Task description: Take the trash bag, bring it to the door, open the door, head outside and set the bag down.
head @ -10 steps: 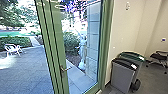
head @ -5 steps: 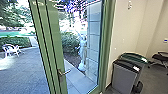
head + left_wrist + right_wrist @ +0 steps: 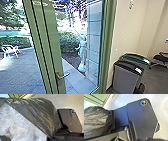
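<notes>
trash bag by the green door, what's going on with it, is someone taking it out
The robot seems to be carrying the dark trash bag, stuffed with white plastic, in front of its arms; which arm bears the weight I can't tell. It is indoors, facing a green-framed glass door with a lever handle. A paved yard lies outside, and two bins stand indoors on the right. The bag has not been set down outside yet.

Green door (image 3: 51, 37) stands between patio (image 3: 22, 70) and bins (image 3: 126, 80), handle (image 3: 62, 75) sticks out in clear, pretty grabbable. Bulky trash bag (image 3: 41, 112) kinda hogs space beside robot's base plate (image 3: 71, 122).
</notes>
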You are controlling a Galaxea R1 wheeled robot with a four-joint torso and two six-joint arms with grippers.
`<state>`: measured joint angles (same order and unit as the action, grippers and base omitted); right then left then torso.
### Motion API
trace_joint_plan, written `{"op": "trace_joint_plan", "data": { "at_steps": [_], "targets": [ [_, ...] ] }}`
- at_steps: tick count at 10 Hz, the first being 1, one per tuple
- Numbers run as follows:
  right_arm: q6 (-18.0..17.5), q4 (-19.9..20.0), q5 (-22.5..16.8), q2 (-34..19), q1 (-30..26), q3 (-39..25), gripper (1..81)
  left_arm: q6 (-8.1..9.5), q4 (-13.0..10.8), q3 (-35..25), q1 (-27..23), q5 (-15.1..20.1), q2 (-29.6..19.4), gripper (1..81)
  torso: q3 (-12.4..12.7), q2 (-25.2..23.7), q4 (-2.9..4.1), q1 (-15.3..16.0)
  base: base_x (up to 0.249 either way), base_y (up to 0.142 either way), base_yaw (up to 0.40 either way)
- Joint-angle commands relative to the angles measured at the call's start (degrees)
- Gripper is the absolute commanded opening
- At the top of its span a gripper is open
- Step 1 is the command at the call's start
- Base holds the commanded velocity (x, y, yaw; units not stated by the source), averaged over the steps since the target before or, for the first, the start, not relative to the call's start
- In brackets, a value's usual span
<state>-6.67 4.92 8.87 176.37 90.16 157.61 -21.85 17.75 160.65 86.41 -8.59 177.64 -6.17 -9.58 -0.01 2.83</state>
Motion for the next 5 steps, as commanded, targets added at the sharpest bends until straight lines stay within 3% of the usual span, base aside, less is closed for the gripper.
{"op": "trace_joint_plan", "data": {
  "at_steps": [1, 5],
  "targets": [
    [0.2, -0.3, -3.0, 0.3, -2.7, -0.1, 81.1, -0.30, -0.7, 0.0, -3.1, 2.9, 0.3, 1.0, 0.0, 0.0, 0.00, 0.0, 0.099, -0.064, 0.000],
    [0.2, -0.3, -3.0, 0.3, -2.7, -0.1, 81.1, -0.30, -0.7, 0.1, -3.1, 2.9, 0.3, 1.0, 0.0, 0.0, 0.00, 0.0, 0.098, -0.074, 0.000]
  ]
}}
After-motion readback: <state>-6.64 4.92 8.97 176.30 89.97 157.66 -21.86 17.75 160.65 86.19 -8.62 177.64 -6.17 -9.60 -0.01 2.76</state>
